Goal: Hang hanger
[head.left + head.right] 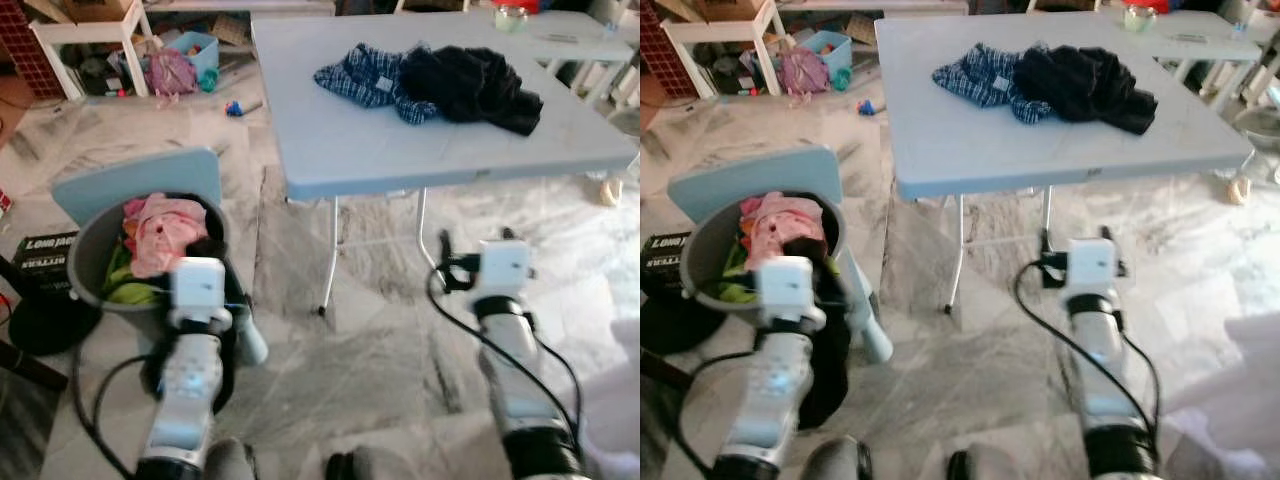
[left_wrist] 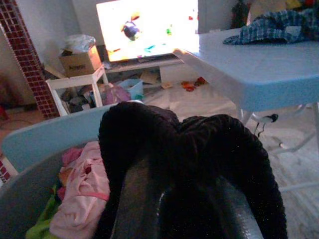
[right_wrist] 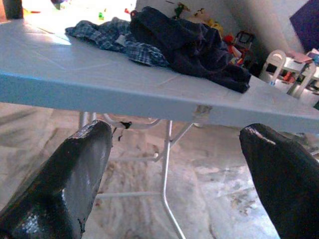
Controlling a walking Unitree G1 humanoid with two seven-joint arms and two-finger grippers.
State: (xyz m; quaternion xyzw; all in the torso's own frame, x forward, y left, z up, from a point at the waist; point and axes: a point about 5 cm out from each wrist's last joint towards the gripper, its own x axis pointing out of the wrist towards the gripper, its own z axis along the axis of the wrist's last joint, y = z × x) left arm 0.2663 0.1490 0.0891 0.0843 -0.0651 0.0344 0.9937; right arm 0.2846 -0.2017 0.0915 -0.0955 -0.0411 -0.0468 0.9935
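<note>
A black garment (image 2: pixel 189 144) is draped over my left gripper (image 2: pixel 184 209), which is shut on it just above a grey laundry basket (image 1: pixel 90 250) on a light blue chair. Part of that garment hangs beside my left arm (image 1: pixel 228 345). Pink clothes (image 1: pixel 165 235) and something green lie in the basket. My right gripper (image 3: pixel 174 169) is open with nothing between its fingers, held low in front of the light blue folding table (image 1: pixel 400 140), below its front edge. On the table lie a blue plaid shirt (image 1: pixel 360 75) and a dark navy garment (image 1: pixel 470 85).
The chair's pale blue back (image 1: pixel 130 185) stands behind the basket and a black box (image 1: pixel 45 250) sits to its left. The table's metal legs (image 1: pixel 330 250) stand between my arms. A white shelf with clutter (image 1: pixel 90 35) is far left. White cloth (image 1: pixel 615 400) is at the right edge.
</note>
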